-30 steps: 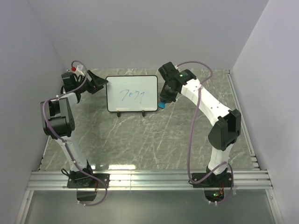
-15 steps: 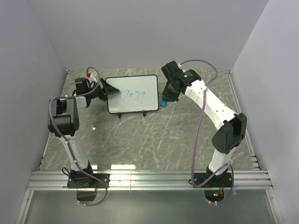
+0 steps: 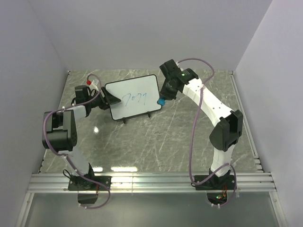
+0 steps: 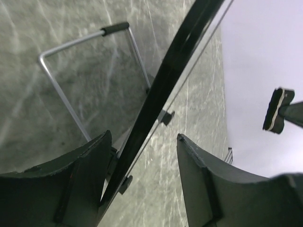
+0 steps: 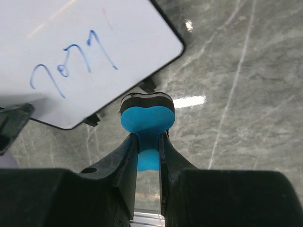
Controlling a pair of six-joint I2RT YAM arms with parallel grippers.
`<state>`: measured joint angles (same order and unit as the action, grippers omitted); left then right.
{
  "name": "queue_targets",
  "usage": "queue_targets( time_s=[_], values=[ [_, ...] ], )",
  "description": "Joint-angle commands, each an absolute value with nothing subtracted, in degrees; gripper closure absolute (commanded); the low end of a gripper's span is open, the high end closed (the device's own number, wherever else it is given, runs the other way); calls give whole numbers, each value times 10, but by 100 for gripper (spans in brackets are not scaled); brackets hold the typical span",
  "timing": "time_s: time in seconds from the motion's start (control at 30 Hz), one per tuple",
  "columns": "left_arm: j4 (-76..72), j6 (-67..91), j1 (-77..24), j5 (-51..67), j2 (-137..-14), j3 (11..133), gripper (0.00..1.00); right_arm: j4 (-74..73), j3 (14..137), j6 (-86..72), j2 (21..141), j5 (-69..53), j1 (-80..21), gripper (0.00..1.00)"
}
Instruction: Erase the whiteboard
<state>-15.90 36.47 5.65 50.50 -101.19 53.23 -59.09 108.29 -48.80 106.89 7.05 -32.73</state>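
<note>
The whiteboard stands at the back of the table, skewed, with blue scribbles on its face. My left gripper straddles its left edge. In the left wrist view the black frame runs between the fingers of the left gripper. It lies against the left finger, with a gap to the right finger, so the jaws are open. My right gripper is shut on a blue eraser just off the whiteboard's lower right corner.
The board's wire stand and small black feet rest on the grey marble tabletop. Walls close in on the back and both sides. An aluminium rail crosses the near edge by the arm bases.
The left gripper slid onto the board's left edge and its jaws narrowed. The board swung askew, its right end going back. The right gripper with the eraser shifted slightly left, closer to the board.
</note>
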Motion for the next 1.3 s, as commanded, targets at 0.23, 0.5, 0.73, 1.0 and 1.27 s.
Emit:
queue_targets(
  time_s=[0.23,0.5,0.73,1.0,1.27],
  values=[
    [-155,351,33,468,-973,472,58,-512,1227,-484,1178,5,-350,100],
    [-136,345,15,428,-991,468,84,-471,1304,-532,1269,-42,-393,100],
    [-115,322,3,403,-1002,461,91,-432,1324,-571,1315,-52,-405,100],
    [-98,294,-10,400,-1013,445,98,-408,1353,-596,1360,-40,-430,100],
    [-53,267,-13,403,-987,447,99,-455,1311,-570,1375,60,-418,100]
  ],
)
